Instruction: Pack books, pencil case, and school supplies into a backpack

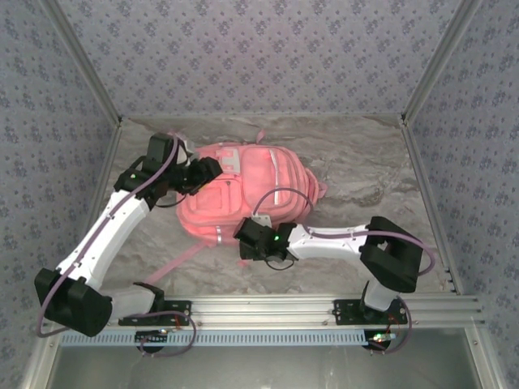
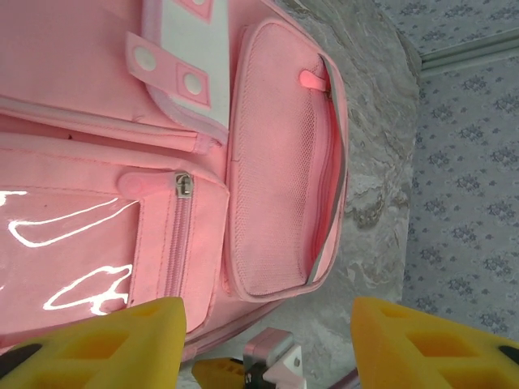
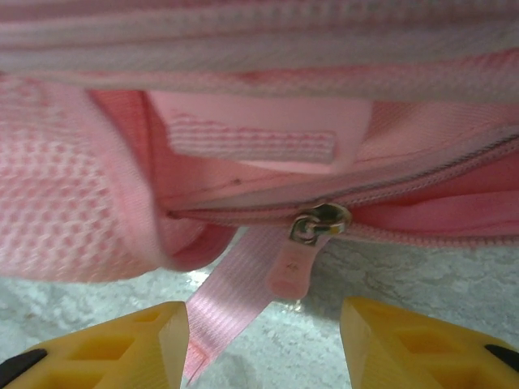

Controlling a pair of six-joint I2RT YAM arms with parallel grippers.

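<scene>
The pink backpack (image 1: 247, 194) lies flat in the middle of the table, front side up. My left gripper (image 1: 209, 172) hovers at its upper left corner; in the left wrist view that gripper (image 2: 268, 344) is open, its yellow fingers (image 2: 122, 340) standing over the mesh side pocket (image 2: 280, 170) and holding nothing. My right gripper (image 1: 245, 240) is at the backpack's near edge. In the right wrist view it (image 3: 263, 344) is open, just short of the zipper pull (image 3: 293, 266), which hangs free from its slider (image 3: 320, 220). The books, pencil case and school supplies are out of view.
A pink strap (image 3: 231, 304) trails from under the backpack across the marble table (image 1: 365, 178) between the right fingers. Another strap (image 1: 174, 263) runs toward the near left. Patterned walls enclose the table on three sides. A metal rail (image 1: 284, 308) borders the near edge.
</scene>
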